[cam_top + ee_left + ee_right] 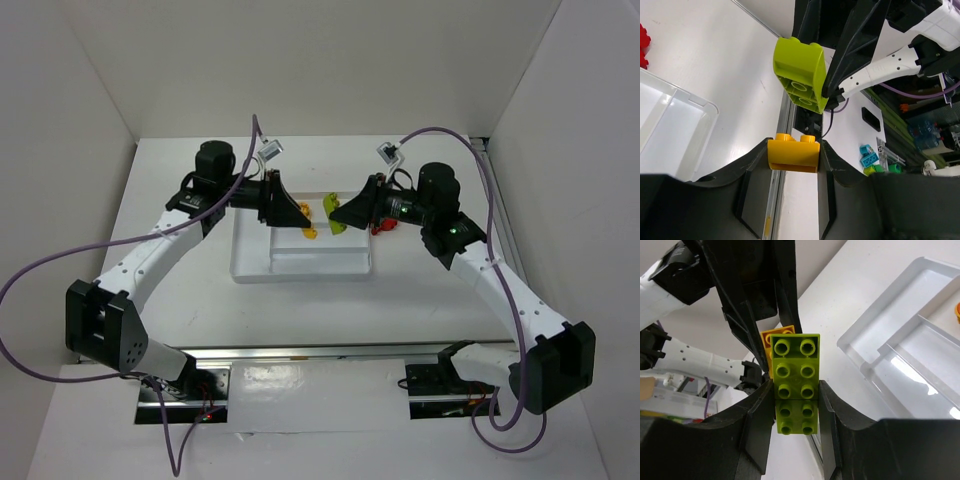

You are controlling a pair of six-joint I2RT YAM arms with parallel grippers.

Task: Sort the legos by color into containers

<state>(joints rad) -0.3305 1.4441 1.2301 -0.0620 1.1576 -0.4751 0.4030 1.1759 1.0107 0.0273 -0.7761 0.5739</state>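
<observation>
My left gripper (pixel 794 150) is shut on a yellow lego (pixel 793 156) and holds it in the air over the far part of the white tray (pixel 250 268). My right gripper (pixel 796 390) is shut on a long lime green lego (pixel 795 371), right opposite. The two bricks are close together, and I cannot tell whether they touch. In the top view the left gripper (pixel 300 214) and the right gripper (pixel 338 216) face each other above the tray, with a gap between their tips. The lime green lego also shows in the left wrist view (pixel 801 75). An orange piece (pixel 957 312) lies in a tray section.
Red legos (pixel 383 228) lie on the table just right of the tray, under the right arm, and show in the left wrist view (pixel 642 45). White walls enclose the table on three sides. The rail (pixel 330 352) runs along the near edge.
</observation>
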